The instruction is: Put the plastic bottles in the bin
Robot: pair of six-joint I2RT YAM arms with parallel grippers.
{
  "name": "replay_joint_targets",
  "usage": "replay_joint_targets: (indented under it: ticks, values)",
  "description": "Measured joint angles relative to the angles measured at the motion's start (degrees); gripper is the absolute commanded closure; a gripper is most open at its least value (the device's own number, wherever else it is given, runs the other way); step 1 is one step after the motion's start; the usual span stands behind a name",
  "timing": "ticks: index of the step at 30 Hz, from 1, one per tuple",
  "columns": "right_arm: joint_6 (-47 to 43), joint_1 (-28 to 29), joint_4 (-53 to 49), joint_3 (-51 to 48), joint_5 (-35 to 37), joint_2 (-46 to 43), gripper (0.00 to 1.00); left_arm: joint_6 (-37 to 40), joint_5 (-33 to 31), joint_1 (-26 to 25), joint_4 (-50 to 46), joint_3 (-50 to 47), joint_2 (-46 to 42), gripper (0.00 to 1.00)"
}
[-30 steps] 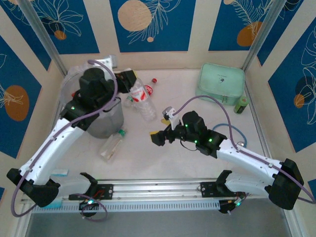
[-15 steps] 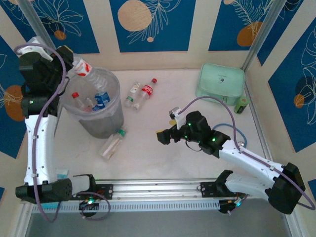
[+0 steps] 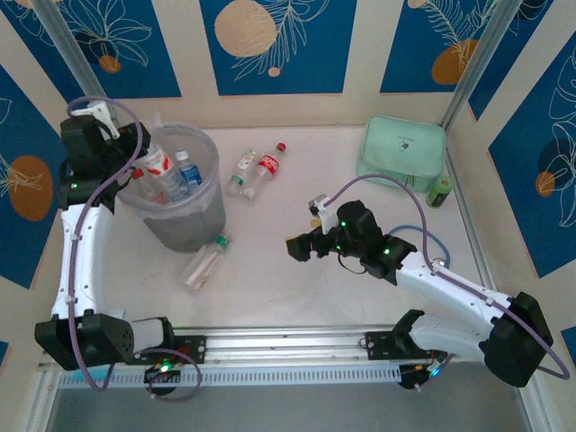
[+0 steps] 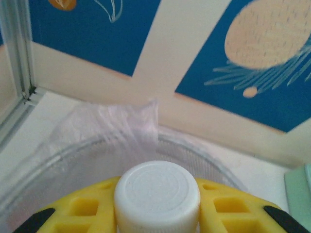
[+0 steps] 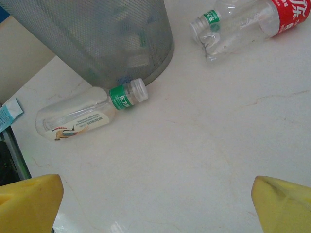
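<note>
Bright, even light; soft shadows; left wrist view perhaps slightly blurred.

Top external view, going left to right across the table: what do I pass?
bin → green-labelled bottle → red-labelled bottle → right claw → mint green case → green can

white-capped bottle (image 4: 157, 194): body cut off below | red-label bottle (image 5: 252, 22): cut by edge | bin (image 5: 97, 39) contents: perhaps bottles, blurred
</note>
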Motion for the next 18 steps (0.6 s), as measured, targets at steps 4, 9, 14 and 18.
replay_joint_targets:
  ticks: [4,9,14,18]
  values:
    - [0.17,-0.15,-0.87,0.20,0.26,1.18,0.00,2.29,2.60,-0.50,1.99,-6.64,-1.20,1.00]
    - [-0.02,-0.15,-3.26,2.14,0.48,3.52,0.00,3.74,4.13,-1.49,8.48,-13.42,-2.25,1.00]
    - [-0.02,-0.15,-3.80,3.37,0.46,4.83,0.00,4.17,4.15,-3.15,14.64,-18.40,-2.32,1.00]
    - [0.17,-0.15,-4.50,4.26,1.01,6.56,0.00,4.37,2.89,-5.20,18.71,-20.79,-2.32,1.00]
